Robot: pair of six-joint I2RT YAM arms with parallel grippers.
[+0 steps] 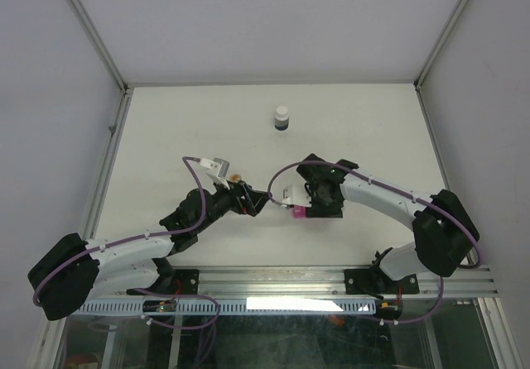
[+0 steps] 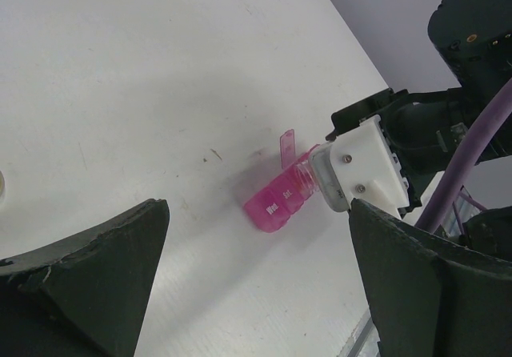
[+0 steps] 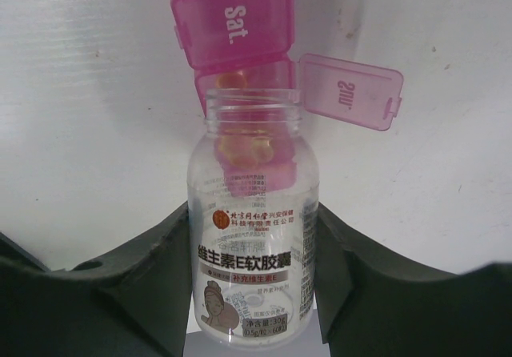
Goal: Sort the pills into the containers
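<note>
The white table [image 1: 166, 137] carries the whole job, with a dark white-capped bottle [image 1: 282, 119] standing well apart at the back. The left hand [image 1: 252, 199] waits near the work with its fingers spread wide and empty. The right hand [image 3: 254, 213] grips a clear uncapped bottle [image 3: 253, 293], its mouth tipped over the pink pill box [image 3: 232, 21] lying in front of it. One lid [image 3: 350, 91] is flipped open beside the closed "Sat." cell. Amber capsules [image 3: 234, 79] show in the open cell, so the pouring step seems in hand. Next likely calls for righting the bottle and shutting that lid.
</note>
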